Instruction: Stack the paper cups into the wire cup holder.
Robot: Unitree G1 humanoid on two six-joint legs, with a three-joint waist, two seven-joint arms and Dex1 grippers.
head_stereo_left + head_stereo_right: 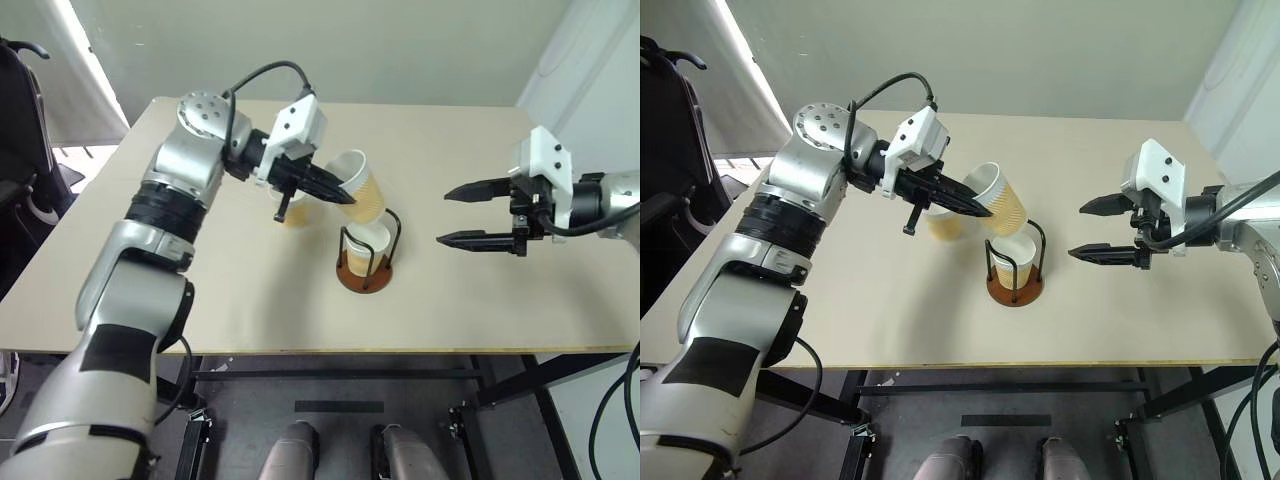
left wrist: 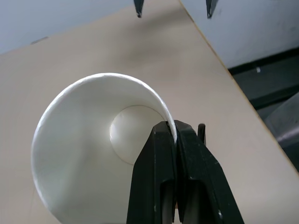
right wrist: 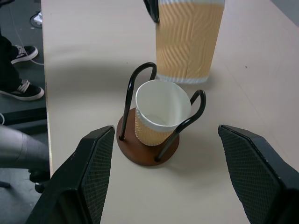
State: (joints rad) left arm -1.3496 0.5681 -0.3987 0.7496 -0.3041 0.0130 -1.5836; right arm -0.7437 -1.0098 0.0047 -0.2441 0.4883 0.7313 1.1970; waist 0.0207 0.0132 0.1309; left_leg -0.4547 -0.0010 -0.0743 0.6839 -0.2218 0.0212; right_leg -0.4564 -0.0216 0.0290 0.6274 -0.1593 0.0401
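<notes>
Beige tabletop carries everything: at left, a third paper cup (image 1: pixel 945 226) stands behind the left gripper (image 1: pixel 335 192), whose fingers pinch the rim of a tilted paper cup (image 1: pixel 362 188) just above the wire cup holder (image 1: pixel 367 258), already holding one cup (image 3: pixel 161 112). Light, crushable walls favour rim grips. Rightward, the right gripper (image 1: pixel 462 214) hovers, jaws apart.

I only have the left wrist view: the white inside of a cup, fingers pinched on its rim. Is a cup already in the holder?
Observer: Yes, one seated cup stands upright in the wire holder.
Operator: Where is the held cup relative to it?
Observer: The left gripper has the held cup tilted just above the holder's rear side, not yet inside.
Operator: And the last one?
Observer: The third cup stands on the table behind the left gripper.
</notes>
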